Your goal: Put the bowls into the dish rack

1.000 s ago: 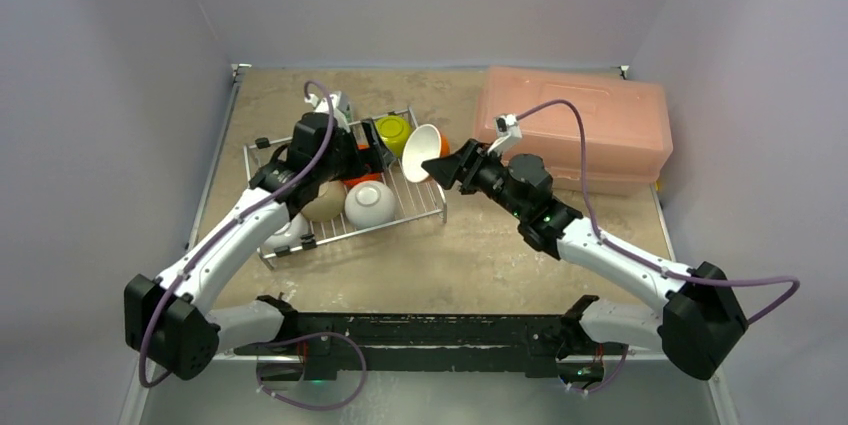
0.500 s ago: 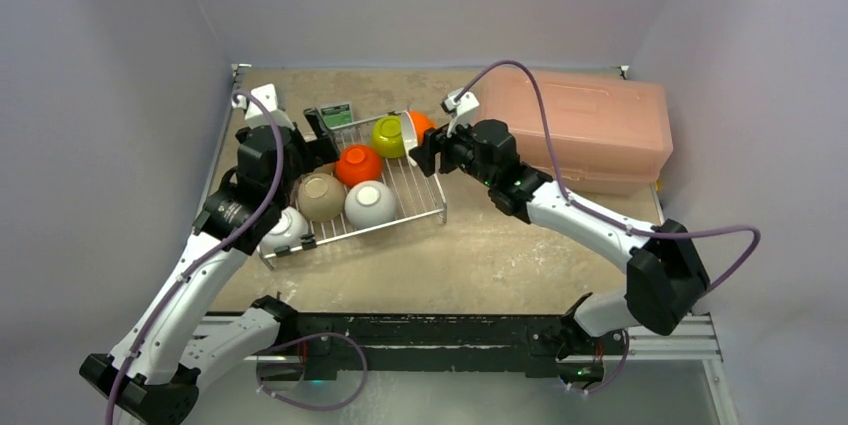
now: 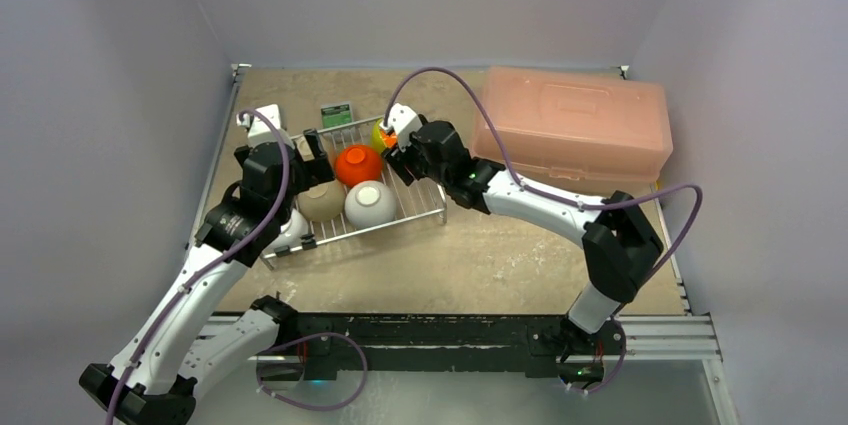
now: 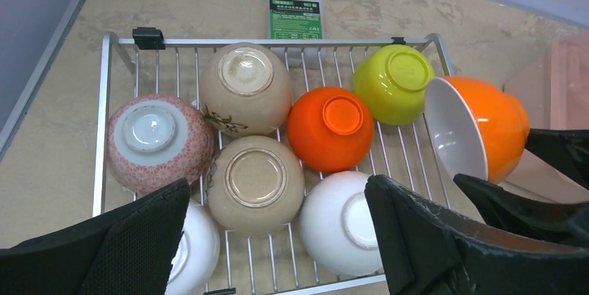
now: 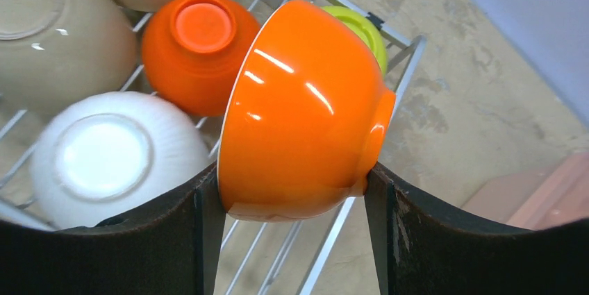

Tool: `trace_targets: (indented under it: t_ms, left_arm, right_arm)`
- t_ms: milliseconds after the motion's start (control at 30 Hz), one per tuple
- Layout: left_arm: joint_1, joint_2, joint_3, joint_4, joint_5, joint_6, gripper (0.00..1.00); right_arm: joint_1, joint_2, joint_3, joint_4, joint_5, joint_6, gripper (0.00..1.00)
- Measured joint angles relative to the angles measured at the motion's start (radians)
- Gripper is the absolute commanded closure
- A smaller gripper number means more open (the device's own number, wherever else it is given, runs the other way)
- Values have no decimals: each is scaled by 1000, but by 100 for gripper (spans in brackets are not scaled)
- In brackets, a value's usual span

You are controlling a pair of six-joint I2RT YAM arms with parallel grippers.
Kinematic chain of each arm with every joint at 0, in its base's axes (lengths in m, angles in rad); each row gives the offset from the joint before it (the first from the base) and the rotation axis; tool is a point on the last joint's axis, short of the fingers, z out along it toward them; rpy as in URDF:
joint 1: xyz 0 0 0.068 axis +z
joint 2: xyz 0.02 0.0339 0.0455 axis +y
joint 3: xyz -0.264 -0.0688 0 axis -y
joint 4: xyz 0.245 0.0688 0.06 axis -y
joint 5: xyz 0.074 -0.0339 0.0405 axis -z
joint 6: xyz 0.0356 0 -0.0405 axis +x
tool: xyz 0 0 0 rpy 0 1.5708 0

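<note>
Pale lilac walls (image 3: 120, 95) close in a mottled tan desk (image 3: 480, 255). One silver wire dish rack (image 4: 111, 48) sits on it toward the left back. One green card (image 4: 296, 16) lies just behind the rack, and one pink see-through box (image 3: 575, 125) stands off to its right. Eight bowls show in all. Seven rest upside down inside the dish rack: a red-patterned bowl (image 4: 160, 142) at the left, a beige bowl (image 4: 245, 87) at the back, a second beige bowl (image 4: 255, 182) in front of it, an orange bowl (image 4: 332, 127) in the middle, a lime-green bowl (image 4: 393, 83) in the back right corner, and a white bowl (image 4: 340, 222) and a second white bowl (image 4: 189, 253) along the near side. The eighth, a glossy tilted orange bowl (image 5: 305, 107) with a white inside, is tipped on its side at the rack's right end, just beside the lime-green one. The right gripper (image 5: 292, 191) is clamped on it, one finger at the rim and the other at the foot. Whether it touches the wires cannot be told. The left gripper (image 4: 276, 194) hangs over the left part of the rack, spread wide and holding nothing.
</note>
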Motion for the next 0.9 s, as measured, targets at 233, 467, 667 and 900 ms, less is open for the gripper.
trace_targets:
  t_ms: [233, 467, 667, 900]
  left_arm:
    - [0, -11, 0, -14, -31, 0, 3]
    - [0, -17, -7, -18, -38, 0, 3]
    - [0, -15, -10, -23, -38, 0, 3]
    - [0, -15, -10, -23, -37, 1, 3]
  right_arm:
    - [9, 111, 79, -37, 137, -131, 71]
    - [32, 175, 126, -65, 237, -188, 71]
    - [61, 198, 132, -64, 312, -218, 69]
    - [89, 202, 132, -101, 349, -226, 67]
